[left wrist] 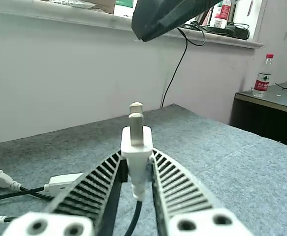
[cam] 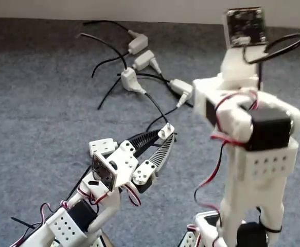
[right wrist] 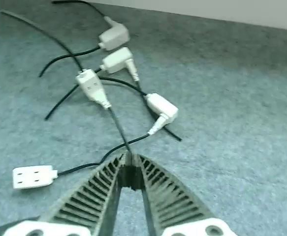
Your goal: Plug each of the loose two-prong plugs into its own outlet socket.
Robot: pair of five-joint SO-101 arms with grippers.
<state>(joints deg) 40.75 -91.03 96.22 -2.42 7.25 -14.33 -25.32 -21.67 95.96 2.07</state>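
Observation:
My left gripper (cam: 165,135) is shut on a white two-prong plug (left wrist: 136,142), which it holds above the carpet with the prongs pointing up. The plug's black cord (cam: 155,105) trails back toward the other plugs. A white outlet socket block (cam: 102,146) lies on the carpet just beside the left arm's wrist and appears again as the socket block (right wrist: 32,177). My right gripper (right wrist: 129,164) hangs high over this spot, its fingers shut with nothing held. Its dark underside (left wrist: 173,14) looms above the held plug.
Several white plugs on black cords lie in a loose row farther back: one (cam: 138,43), another (cam: 144,60), a third (cam: 129,80), and one (cam: 180,87) nearest the right arm's tall white body (cam: 252,134). Grey carpet (cam: 36,113) stretches open to the left.

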